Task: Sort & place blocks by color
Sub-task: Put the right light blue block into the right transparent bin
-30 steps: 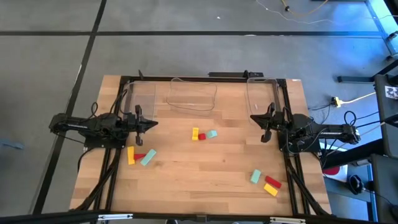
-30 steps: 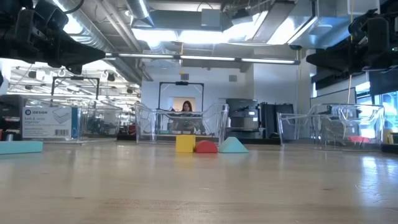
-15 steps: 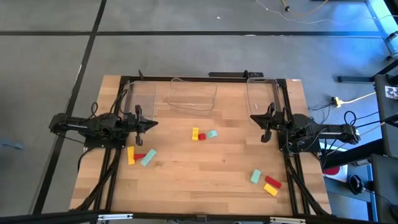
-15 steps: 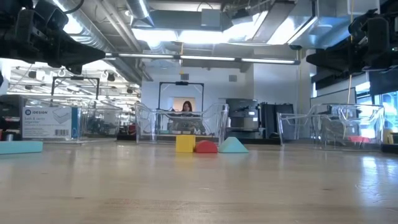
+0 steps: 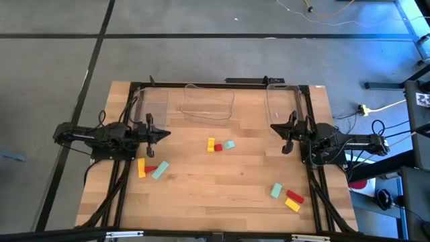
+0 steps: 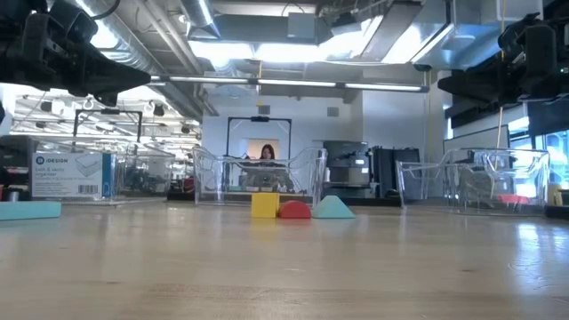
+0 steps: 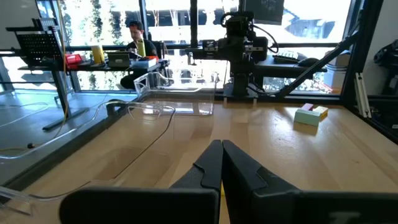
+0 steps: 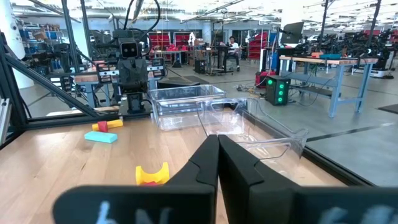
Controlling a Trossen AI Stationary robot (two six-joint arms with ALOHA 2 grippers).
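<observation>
From my seat, the left gripper [image 5: 163, 134] hangs at nine o'clock over the table [image 5: 222, 195], fingers pressed together on nothing, parked at its own edge so the middle stays open. Just toward seven o'clock from it lies the first cluster [image 5: 152, 168]: a yellow block, a red one and a teal one, close together and unsorted. At the table's centre sits the second cluster [image 5: 220, 145], yellow touching red with teal beside it. Three clear bins [image 5: 208, 104] line the twelve o'clock edge, left, middle and right, all apparently empty, presumably one for each color. At about five o'clock is the third cluster [image 5: 286, 196], teal, red and yellow, nearest the right arm. The right gripper [image 5: 285, 138] waits at three o'clock, its fingers also closed and carrying nothing. I judge sorting has not begun: all nine blocks lie on the wood, each side cluster within its own arm's reach.
</observation>
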